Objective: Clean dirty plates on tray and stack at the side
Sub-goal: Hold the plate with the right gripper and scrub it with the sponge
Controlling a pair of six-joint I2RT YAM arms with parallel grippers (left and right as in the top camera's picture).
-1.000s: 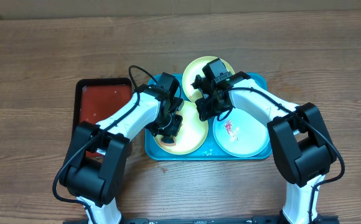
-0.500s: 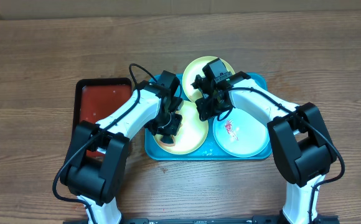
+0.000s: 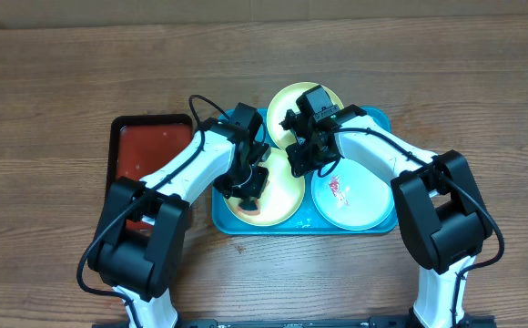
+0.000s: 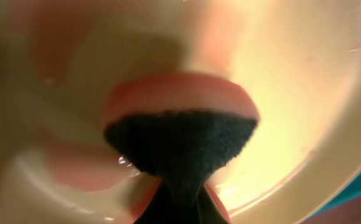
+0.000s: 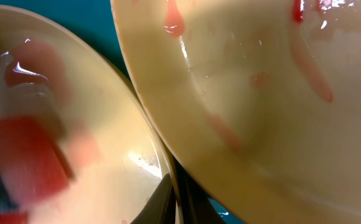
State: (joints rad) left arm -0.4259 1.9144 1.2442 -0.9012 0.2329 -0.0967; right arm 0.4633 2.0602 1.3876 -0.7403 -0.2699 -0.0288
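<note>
The left gripper [image 3: 246, 193] clamps a scrub sponge [image 4: 180, 124] onto the front yellow plate [image 3: 284, 199] in the turquoise tray [image 3: 378, 118]. The closed right gripper [image 3: 302, 164] seemingly pinches its rim. Hard scrubbing could wrench the plate free.

- Overhead: fixed, looks straight down on table [image 3: 64, 91], far enough out for the whole workspace. Robot side at 6 o'clock, tray [image 3: 282, 226] mid-frame.
- Left wrist: almost touching, faces into front yellow plate [image 4: 305, 93]. Sponge [image 4: 180, 124] fills centre.
- Right wrist: equally close, at the plate rims. Same plate and sponge at 8 o'clock, blurred.
- All three views share that plate.
</note>
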